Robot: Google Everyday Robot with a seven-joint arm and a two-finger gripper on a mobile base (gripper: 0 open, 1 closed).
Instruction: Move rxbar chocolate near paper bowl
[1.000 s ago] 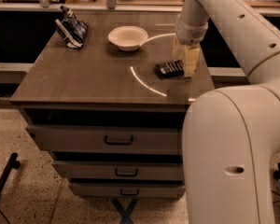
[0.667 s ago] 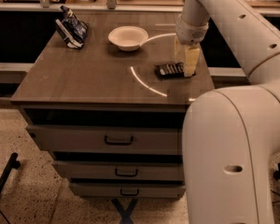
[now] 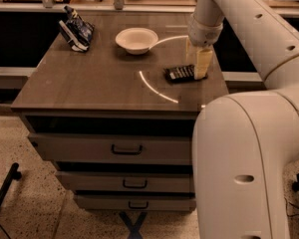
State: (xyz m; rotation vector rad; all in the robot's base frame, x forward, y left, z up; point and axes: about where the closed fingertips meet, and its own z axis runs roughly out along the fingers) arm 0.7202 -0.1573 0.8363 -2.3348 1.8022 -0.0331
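- Now, in the camera view, the rxbar chocolate (image 3: 178, 73) is lying flat on the table (image 3: 89, 83), near the right edge. It is sitting well apart from the paper bowl (image 3: 136, 39) farther back.
- The gripper (image 3: 200, 66) is pointing down at the bar's right end, touching it or just beside it. It is shut.
- The bar is looking light, thin and a bit bendy, with a slick wrapper. It is likely calling for a gentle pinch across its narrow width.
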